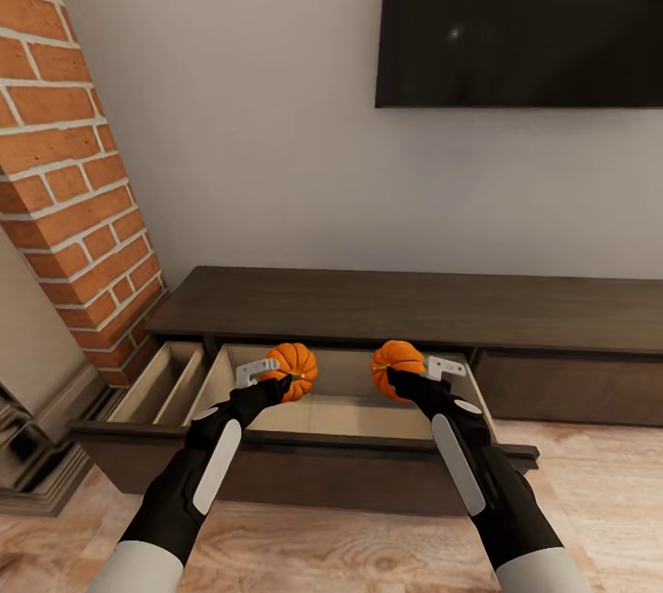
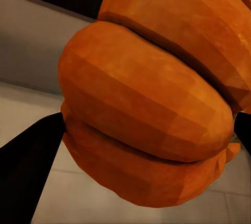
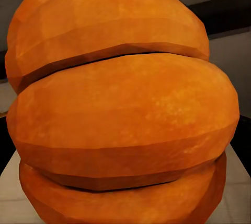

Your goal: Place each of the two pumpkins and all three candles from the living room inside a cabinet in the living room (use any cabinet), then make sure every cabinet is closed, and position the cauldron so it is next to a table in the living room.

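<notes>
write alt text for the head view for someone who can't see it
Two black robot arms each hold a small orange pumpkin, left gripper on the left pumpkin, right gripper on the right pumpkin, over the open drawer of a low dark-brown cabinet. A black TV hangs above, brick column at left.

Two orange ribbed pumpkins are held above the open drawer of the cabinet (image 1: 405, 308), a long, low dark-brown wooden unit against the wall.

The left pumpkin (image 1: 293, 370) sits at 7 o'clock from picture centre in the head view; the right pumpkin (image 1: 398, 368) is at 5 o'clock, level with it and well apart.

The drawer is pulled fully out, showing a pale beige interior, with a narrower open compartment at 9 o'clock of it.

The left wrist view shows deep rib grooves on its pumpkin.
</notes>
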